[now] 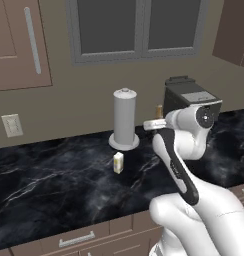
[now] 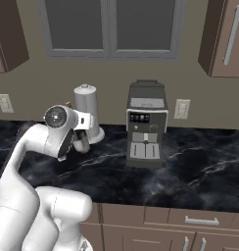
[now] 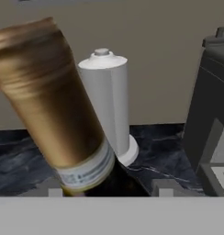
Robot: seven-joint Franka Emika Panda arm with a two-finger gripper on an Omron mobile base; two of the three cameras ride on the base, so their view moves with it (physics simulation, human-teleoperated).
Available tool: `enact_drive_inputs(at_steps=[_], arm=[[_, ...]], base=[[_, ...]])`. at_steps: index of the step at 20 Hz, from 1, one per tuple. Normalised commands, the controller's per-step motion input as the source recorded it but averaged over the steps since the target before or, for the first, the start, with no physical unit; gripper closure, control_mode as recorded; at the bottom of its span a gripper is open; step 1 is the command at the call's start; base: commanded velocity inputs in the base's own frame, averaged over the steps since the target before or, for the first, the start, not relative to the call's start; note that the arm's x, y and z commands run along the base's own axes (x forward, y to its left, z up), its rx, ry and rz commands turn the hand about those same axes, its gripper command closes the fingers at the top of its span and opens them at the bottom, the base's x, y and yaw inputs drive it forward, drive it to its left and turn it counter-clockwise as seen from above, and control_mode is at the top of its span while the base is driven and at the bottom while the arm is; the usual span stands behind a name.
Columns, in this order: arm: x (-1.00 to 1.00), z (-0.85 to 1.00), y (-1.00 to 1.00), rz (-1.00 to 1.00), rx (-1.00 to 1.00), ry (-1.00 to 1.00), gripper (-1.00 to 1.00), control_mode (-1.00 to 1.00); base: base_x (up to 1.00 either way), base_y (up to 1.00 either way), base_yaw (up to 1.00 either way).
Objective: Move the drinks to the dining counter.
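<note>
The gripper was clamped on a bottle with a brown-gold body and a pale label band, which leaned tilted across the hand view with its middle between the finger tips. In the left base view a little of it showed beyond the wrist, above the black marble worktop. Just behind stood the grey paper-towel cylinder on its round base, with the coffee machine to its right. The small white-yellow carton stood upright on the worktop, in front of the cylinder and apart from it.
</note>
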Motion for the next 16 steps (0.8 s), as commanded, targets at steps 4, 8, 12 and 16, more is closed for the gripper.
enact_drive_inputs(at_steps=[4,8,12,16], arm=[[-0.85,0.74,0.0,-0.05,0.0,-0.05,1.0,-1.0],[-0.88,0.37,0.0,-0.08,0.0,-0.24,1.0,-1.0],[-0.54,0.26,-0.01,-0.06,0.0,-0.24,1.0,-1.0],[-0.23,0.02,-0.09,-0.03,0.14,-0.07,1.0,-1.0]], base=[[0.0,0.0,0.0],[0.0,0.0,0.0],[0.0,0.0,0.0],[0.0,0.0,0.0]])
